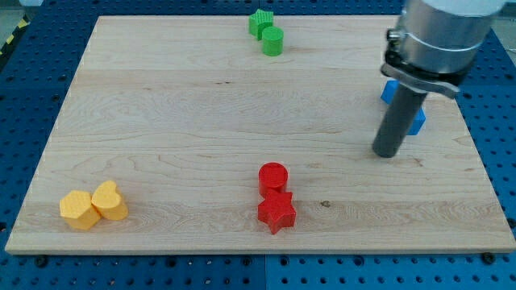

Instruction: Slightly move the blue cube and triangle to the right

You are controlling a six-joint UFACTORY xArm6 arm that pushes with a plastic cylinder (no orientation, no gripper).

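Two blue blocks sit at the view's right, mostly hidden behind my rod: one blue piece [389,92] shows left of the rod and another [418,121] shows right of it. I cannot tell which is the cube and which the triangle. My tip [387,152] rests on the board just below and slightly left of the blue blocks, close to them; whether it touches them is hidden.
A green star [260,22] and a green cylinder [272,40] sit at the view's top centre. A red cylinder [273,176] and a red star [276,212] sit at bottom centre. Two yellow blocks [93,205] sit at bottom left. The wooden board [161,121] ends near the blue blocks.
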